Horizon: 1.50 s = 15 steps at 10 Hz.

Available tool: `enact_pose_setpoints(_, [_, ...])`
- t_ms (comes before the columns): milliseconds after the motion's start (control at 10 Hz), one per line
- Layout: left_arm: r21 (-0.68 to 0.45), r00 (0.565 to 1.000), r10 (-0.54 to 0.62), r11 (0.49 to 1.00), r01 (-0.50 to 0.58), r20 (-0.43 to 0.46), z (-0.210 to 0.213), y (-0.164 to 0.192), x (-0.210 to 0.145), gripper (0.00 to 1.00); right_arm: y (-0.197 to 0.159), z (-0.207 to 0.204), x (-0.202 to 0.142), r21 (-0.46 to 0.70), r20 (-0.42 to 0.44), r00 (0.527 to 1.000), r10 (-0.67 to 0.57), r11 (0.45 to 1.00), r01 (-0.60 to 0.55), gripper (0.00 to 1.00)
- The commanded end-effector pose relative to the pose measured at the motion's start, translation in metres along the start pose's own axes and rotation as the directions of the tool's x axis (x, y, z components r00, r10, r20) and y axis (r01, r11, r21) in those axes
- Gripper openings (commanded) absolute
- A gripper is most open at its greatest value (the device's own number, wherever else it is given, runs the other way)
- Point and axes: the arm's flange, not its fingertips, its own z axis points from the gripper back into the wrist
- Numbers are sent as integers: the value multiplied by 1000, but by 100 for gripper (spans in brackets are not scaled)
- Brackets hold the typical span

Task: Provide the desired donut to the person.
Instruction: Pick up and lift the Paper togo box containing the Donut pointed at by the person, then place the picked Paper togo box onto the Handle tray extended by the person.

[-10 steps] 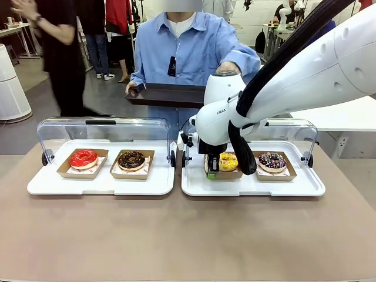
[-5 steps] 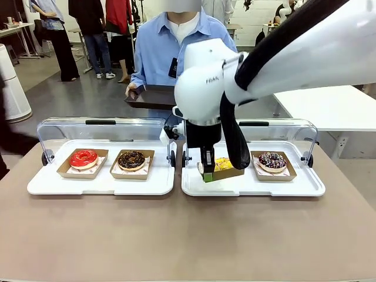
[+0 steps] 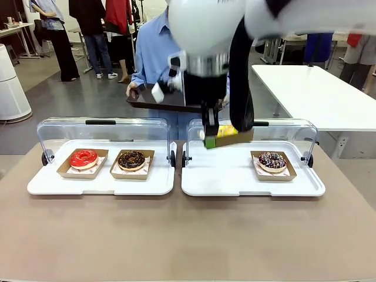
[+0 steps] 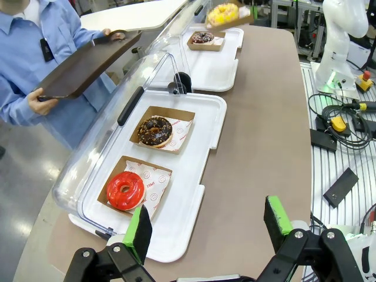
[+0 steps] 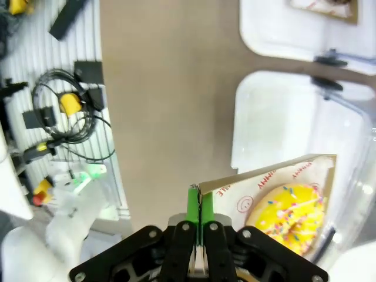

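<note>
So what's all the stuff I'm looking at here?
Table: one, brown, under everything.
Trays: two, white, side by side, clear lids open.
Red donut: one, left tray.
Brown donut: one, left tray.
Sprinkled donut: one, dark, right tray.
Yellow donut: one, in card boat, held above right tray.
Dark tray: one, in person's hands.
Person: one, blue shirt, far side.
Left gripper: open, empty.
Right gripper: shut on card boat.

Right tool (image 3: 209, 140) held high — pinched tight, left tool (image 4: 207, 218) spread wide
</note>
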Motion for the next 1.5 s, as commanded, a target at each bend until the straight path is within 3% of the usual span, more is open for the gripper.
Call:
enact_pose_setpoints(0, [1,1000,-2,1000,2,9,2,-1,0,100,-4,37,0,-36,10,998,-60,998,61,0])
enact_pose_setpoints(200, [1,1000,-2,1000,2,9,2,-1,0,100,-2,68,0,-71,29,997,-67,995,69,0])
enact_pose_setpoints(1400, [1,1000,-2,1000,2,9,2,-1,0,100,0,67,-7,-62,45,998,-39,997,41,0])
